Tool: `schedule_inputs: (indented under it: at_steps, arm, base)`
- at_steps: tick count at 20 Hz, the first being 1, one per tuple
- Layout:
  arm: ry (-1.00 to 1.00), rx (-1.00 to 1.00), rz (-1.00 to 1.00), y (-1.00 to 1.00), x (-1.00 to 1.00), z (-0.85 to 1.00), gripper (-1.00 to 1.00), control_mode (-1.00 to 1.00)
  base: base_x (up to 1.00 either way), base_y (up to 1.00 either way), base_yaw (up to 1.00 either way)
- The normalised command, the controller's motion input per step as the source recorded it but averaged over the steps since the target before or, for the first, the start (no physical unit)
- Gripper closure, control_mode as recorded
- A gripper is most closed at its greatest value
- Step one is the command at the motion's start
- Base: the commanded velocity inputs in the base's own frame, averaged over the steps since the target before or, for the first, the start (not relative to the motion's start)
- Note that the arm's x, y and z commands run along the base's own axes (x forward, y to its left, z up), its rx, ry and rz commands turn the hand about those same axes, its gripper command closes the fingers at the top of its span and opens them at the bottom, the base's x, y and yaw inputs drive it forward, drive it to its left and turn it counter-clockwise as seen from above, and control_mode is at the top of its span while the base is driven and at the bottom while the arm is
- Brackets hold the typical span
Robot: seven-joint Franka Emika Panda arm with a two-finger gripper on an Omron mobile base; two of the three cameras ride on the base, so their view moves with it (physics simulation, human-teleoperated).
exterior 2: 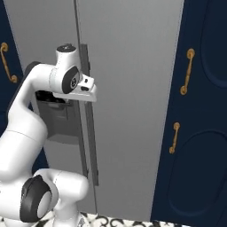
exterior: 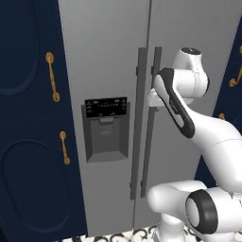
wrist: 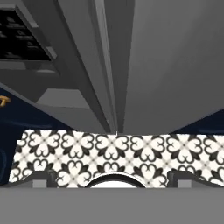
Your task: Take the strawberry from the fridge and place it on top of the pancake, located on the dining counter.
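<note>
Navy cabinets (exterior: 28, 118) with curved brass handles (exterior: 53, 76) fill left of left base frame. Centre: fridge (exterior: 108, 61), flat brushed grey, both doors shut; black-panelled dispenser (exterior: 106, 128) mid-left, two long dark vertical handles (exterior: 139, 123) at door seam. Right of seam: gripper (exterior: 152, 97) sits at right-door handle, presumably lining up for pull. Finger gap hidden behind wrist, but hand view shows fingers wide open, holding nothing. Strawberry presumably inside fridge, unseen. Hand view looks down seam onto black-white patterned floor tiles (wrist: 113, 153).
</note>
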Motion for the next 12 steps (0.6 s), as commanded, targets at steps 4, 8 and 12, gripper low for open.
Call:
schedule_inputs:
  at_steps: [4, 8, 12]
  arm:
    - [0.00, 0.00, 0.00, 0.00, 0.00, 0.00, -1.00, 1.00]
    - [0.00, 0.00, 0.00, 0.00, 0.00, 0.00, -1.00, 1.00]
    - [0.00, 0.00, 0.00, 0.00, 0.00, 0.00, -1.00, 1.00]
  base:
    - [-0.13, -0.06, 0.00]
    - [-0.50, 0.00, 0.00]
    - [-0.54, 0.00, 0.00]
